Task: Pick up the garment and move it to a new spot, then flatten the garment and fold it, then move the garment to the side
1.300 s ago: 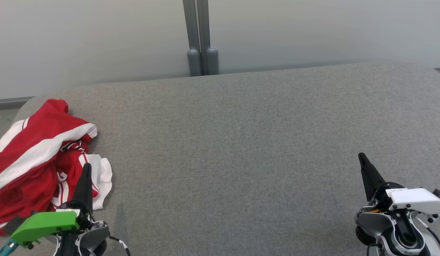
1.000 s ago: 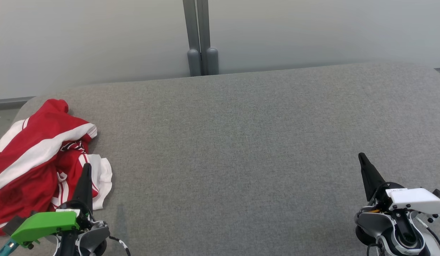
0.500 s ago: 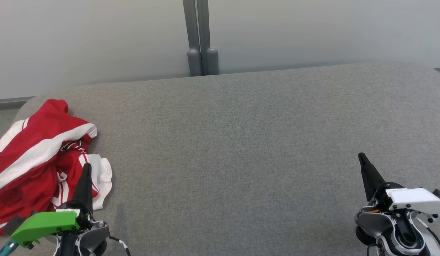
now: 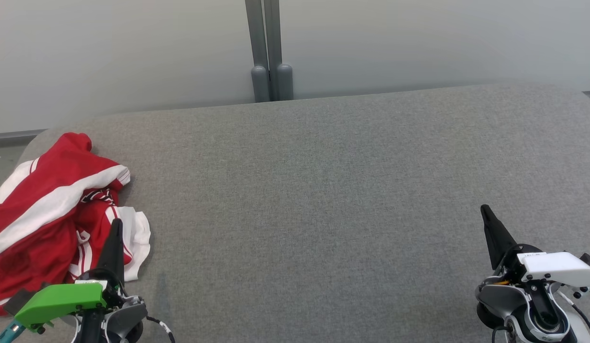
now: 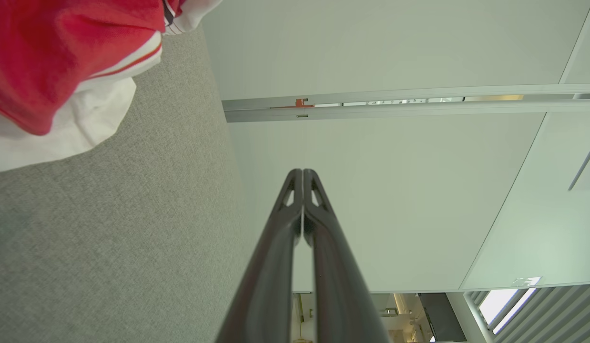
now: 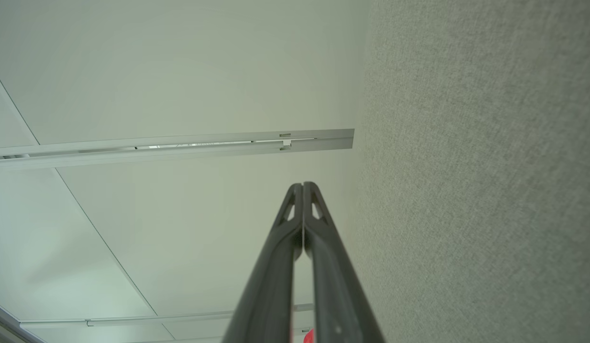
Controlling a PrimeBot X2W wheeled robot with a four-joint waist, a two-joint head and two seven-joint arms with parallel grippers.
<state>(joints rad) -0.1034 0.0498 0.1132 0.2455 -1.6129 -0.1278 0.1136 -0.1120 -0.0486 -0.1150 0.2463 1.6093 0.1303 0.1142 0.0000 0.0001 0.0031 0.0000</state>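
The red-and-white garment (image 4: 47, 209) lies crumpled at the far left of the grey surface (image 4: 323, 190), close to its rounded corner. I judge it needs carrying to the open middle before flattening. The left gripper (image 4: 116, 225), clenched on nothing, hovers just beside the garment's near edge, handy for the first grasp. The right gripper (image 4: 485, 210), likewise pressed together and empty, rests well apart at the lower right.

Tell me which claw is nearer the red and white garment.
Left. The left claw sits beside the garment, at its white edge; the right claw is far away across the grey surface.
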